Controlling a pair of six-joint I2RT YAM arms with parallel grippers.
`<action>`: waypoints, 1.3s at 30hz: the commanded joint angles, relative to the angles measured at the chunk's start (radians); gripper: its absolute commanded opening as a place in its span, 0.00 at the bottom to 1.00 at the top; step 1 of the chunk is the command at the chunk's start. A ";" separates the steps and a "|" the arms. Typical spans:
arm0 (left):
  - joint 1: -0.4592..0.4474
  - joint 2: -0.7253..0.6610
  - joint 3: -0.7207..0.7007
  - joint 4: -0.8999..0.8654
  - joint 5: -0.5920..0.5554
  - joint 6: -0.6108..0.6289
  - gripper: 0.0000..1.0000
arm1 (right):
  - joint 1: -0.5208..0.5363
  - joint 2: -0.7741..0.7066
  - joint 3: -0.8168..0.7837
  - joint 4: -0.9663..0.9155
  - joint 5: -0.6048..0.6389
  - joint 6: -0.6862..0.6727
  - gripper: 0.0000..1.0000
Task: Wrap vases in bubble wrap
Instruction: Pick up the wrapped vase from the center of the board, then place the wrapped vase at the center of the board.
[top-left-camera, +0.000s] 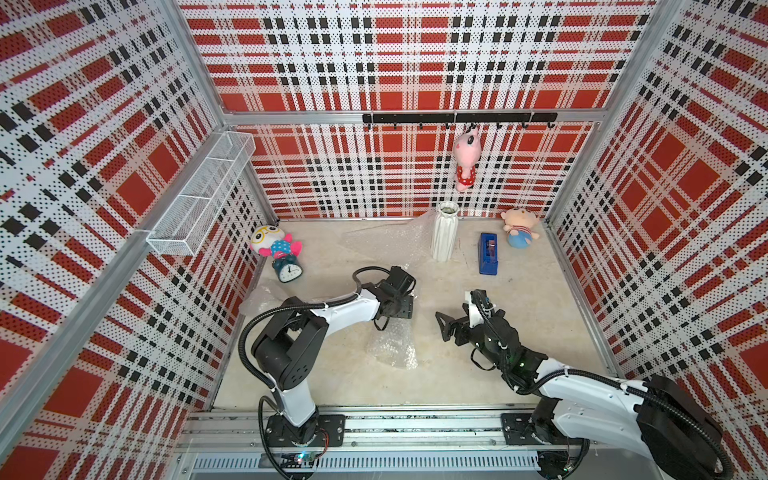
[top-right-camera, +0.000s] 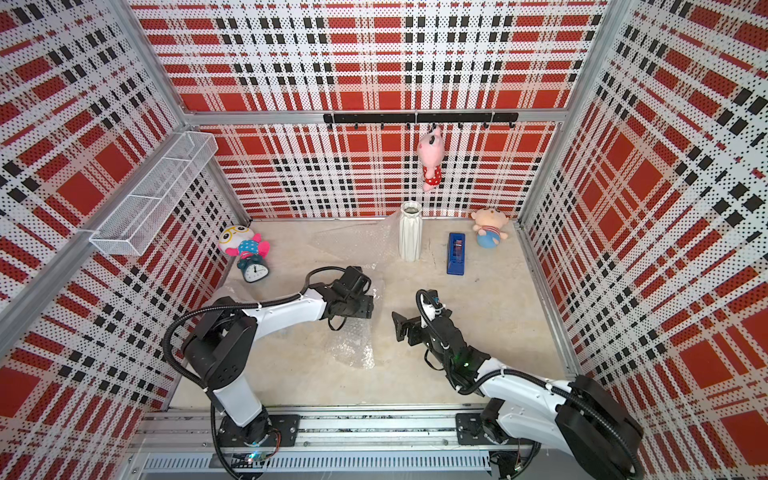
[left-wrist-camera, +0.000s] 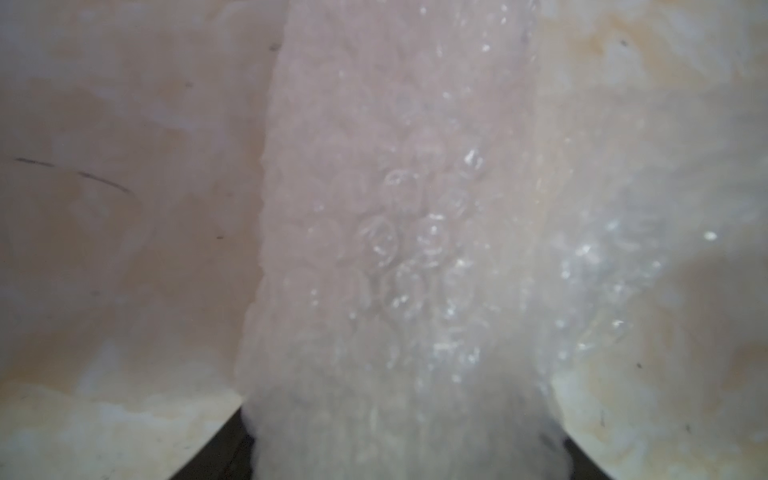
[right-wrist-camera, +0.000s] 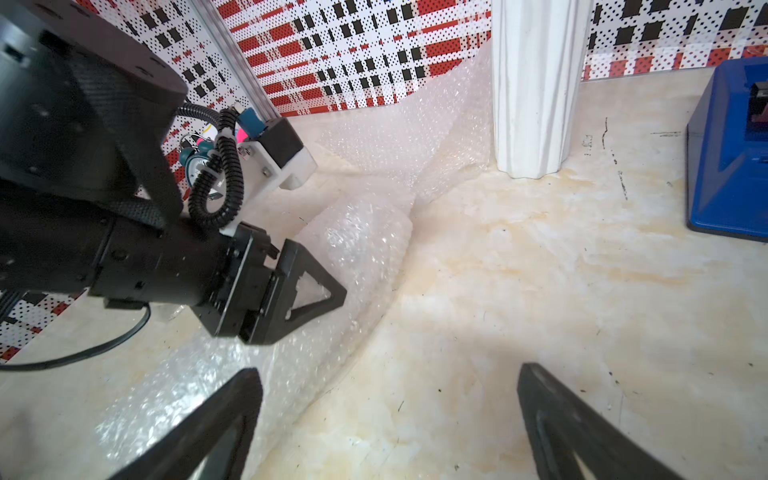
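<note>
A clear, bubbly roll of bubble wrap (right-wrist-camera: 361, 245) lies on the counter (top-left-camera: 540, 299) between the jaws of the left gripper (right-wrist-camera: 338, 291); whether they clamp it I cannot tell. Behind stands the tall white ribbed vase (top-left-camera: 444, 237), then the blue tape dispenser (top-left-camera: 488, 253); the right gripper (right-wrist-camera: 388, 374) gapes wide

Bubble wrap (left-wrist-camera: 395, 249) fills the middle of the view. It forms a thick, bundled band running away from the camera. The bubbles are distinct only around its centre, and the rest is blurred. A looser, thinner fold of the same sheet spreads off one flank and lies on the desk (left-wrist-camera: 124, 208). The desk surface is pale marbled beige with a few dark scuffs, bare on either side. Nearest the camera, dark parts of the left gripper (left-wrist-camera: 399, 455) flank the band. Contact with it cannot be confirmed.
</note>
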 joint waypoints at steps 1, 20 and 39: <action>0.133 -0.064 -0.008 -0.011 -0.103 -0.070 0.55 | -0.007 -0.027 -0.002 -0.028 0.027 -0.015 1.00; 0.574 0.255 0.418 0.059 -0.040 -0.109 0.62 | -0.033 -0.021 0.095 -0.170 0.149 0.160 1.00; 0.482 0.163 0.516 -0.077 -0.138 -0.103 0.98 | -0.190 0.774 0.727 -0.130 -0.179 0.232 0.78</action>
